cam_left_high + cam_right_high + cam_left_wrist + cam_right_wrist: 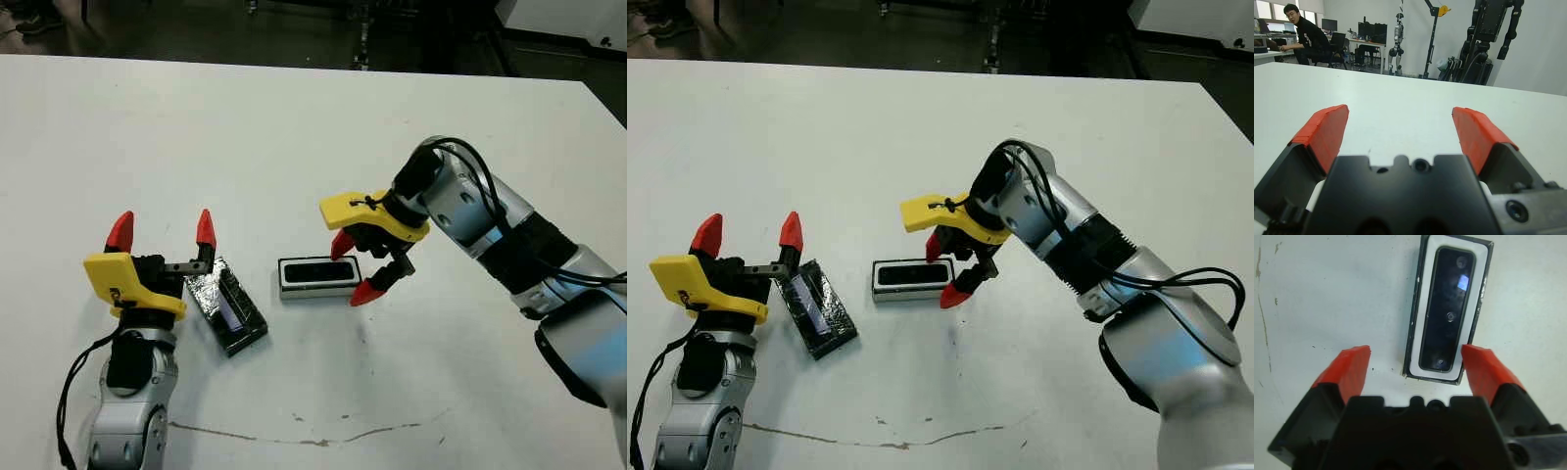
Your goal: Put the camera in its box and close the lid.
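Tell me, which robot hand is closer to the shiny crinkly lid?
The left. The left gripper is right beside the lid, one red finger just above its end. The right gripper is farther off, open at the far end of the box, which holds the camera.

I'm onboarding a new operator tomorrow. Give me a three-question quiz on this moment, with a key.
1. True or false: the camera already lies inside the box.
2. Where is the lid?
A) closed on the box
B) flat on the table, beside the left gripper
C) held in the right gripper
3. Fill in: both grippers' fingers are ____.

Key
1. True; the right wrist view shows the camera seated within the box's white walls.
2. B; it lies apart from the box, on the robot's left of it.
3. Open; neither gripper holds anything.
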`<state>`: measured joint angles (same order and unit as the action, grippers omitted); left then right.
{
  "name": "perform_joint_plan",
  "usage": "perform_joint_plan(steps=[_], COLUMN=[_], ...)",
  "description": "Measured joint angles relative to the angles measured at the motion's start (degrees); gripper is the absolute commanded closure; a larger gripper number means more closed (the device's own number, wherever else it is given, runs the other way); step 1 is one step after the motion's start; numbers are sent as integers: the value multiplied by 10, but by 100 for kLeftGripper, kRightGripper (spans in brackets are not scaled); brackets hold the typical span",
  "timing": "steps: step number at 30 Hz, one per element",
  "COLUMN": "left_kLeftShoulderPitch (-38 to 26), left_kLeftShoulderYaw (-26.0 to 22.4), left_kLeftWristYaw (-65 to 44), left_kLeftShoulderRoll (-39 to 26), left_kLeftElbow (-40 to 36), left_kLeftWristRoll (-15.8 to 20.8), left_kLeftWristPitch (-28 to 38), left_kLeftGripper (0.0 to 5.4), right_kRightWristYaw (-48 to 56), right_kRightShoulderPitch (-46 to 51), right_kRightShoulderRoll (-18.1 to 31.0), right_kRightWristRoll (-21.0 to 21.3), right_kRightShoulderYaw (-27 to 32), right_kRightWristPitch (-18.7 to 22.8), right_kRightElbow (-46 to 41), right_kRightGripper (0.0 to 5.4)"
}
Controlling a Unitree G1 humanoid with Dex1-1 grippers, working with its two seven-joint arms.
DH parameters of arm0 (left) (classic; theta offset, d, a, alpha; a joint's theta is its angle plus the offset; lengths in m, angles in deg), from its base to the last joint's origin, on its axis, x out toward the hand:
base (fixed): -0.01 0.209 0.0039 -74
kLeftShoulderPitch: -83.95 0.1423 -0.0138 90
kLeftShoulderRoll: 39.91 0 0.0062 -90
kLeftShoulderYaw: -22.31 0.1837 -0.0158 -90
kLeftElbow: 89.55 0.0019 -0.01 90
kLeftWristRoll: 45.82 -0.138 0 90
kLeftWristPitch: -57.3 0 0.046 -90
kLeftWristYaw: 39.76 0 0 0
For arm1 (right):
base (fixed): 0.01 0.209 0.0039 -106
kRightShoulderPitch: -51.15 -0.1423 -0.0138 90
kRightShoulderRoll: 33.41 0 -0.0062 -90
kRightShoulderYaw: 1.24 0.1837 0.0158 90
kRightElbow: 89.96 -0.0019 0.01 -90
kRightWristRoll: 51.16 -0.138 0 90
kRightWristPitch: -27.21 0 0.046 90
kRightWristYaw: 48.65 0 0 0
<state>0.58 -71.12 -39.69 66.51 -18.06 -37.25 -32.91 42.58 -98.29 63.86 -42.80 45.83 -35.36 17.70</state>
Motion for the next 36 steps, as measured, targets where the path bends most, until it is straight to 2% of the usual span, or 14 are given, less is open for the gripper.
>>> perform_joint_plan(steps=[5,8,11,15,16,17,20,25,31,34,36], left_kLeftShoulderPitch=[0,0,0,0,1,1,0,0,-1,-2,-3], left_kLeftShoulderYaw=[0,0,0,0,0,0,0,0,-1,0,-3], left_kLeftWristYaw=[0,0,0,0,0,0,0,0,0,-3,-5], left_kLeftShoulderRoll=[0,0,0,0,0,0,0,0,-2,-3,-4], left_kLeftElbow=[0,0,0,0,0,0,0,0,0,0,-1], left_kLeftWristRoll=[0,0,0,0,0,0,-1,0,-1,1,3], left_kLeftWristPitch=[0,0,0,0,0,0,0,0,0,-2,-4], left_kLeftGripper=[0,0,0,0,0,0,0,0,0,0,0], right_kRightWristYaw=[-20,-33,-35,-41,-48,-52,-78,-158,-304,-407,-462], right_kRightShoulderPitch=[-4,-11,-19,-23,-22,-22,7,83,226,325,391], right_kRightShoulderRoll=[0,2,13,30,37,41,56,79,63,9,-33], right_kRightWristRoll=[9,6,2,-10,-17,-21,-55,-106,-170,-195,-206], right_kRightShoulderYaw=[17,50,80,115,129,137,182,275,421,500,529], right_kRightWristPitch=[-26,-49,-47,5,46,62,131,203,231,226,217], right_kRightElbow=[0,-6,-35,-80,-102,-110,-153,-229,-312,-373,-404], right_kRightGripper=[2,2,2,2,2,2,2,2,11,41,74])
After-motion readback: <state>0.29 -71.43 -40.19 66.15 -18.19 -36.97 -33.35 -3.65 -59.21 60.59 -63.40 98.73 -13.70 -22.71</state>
